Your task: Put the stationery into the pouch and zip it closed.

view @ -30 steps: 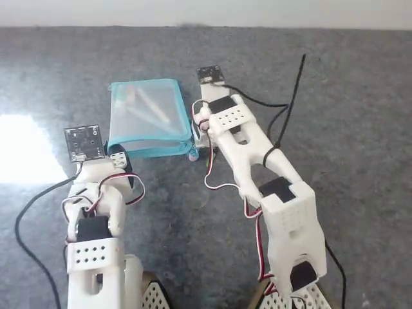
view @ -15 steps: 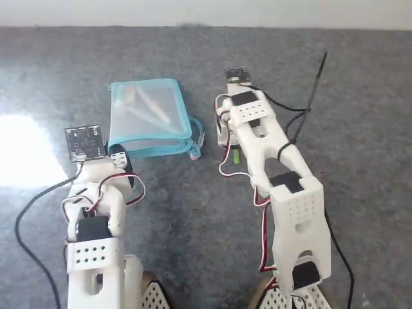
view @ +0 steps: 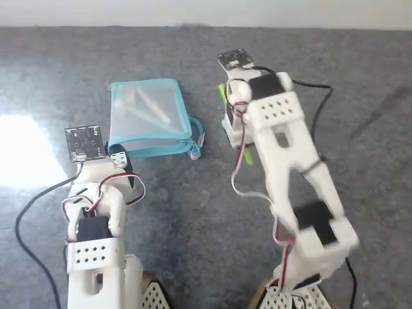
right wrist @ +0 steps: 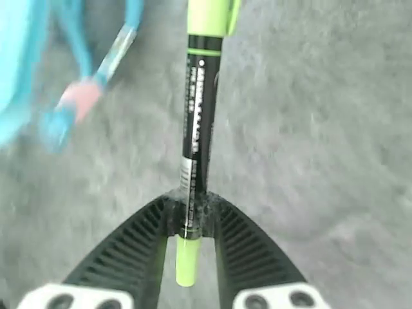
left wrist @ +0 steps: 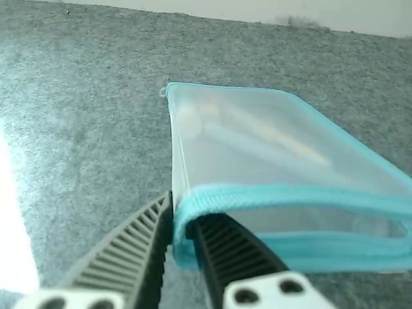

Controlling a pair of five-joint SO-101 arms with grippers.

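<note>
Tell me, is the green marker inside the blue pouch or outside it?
Outside. The right gripper is shut on the marker and holds it beside the pouch, not in it.

White arms [view: 283, 129], black servos [view: 315, 222], ribbed left end effector [left wrist: 180, 210]

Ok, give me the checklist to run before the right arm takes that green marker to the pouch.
1. Marker gripped: ok, the right gripper is shut on its barrel near one end.
2. Pouch anchored: ok, the left gripper is clamped on one corner.
3. Pouch mouth open: cannot tell, the zip edge does not show a clear gap.
4. Marker apart from the pouch: ok, it is off to one side, not touching.
5. Approach free: not ok, the strap with its pink tag lies on the table between pouch and marker.
</note>
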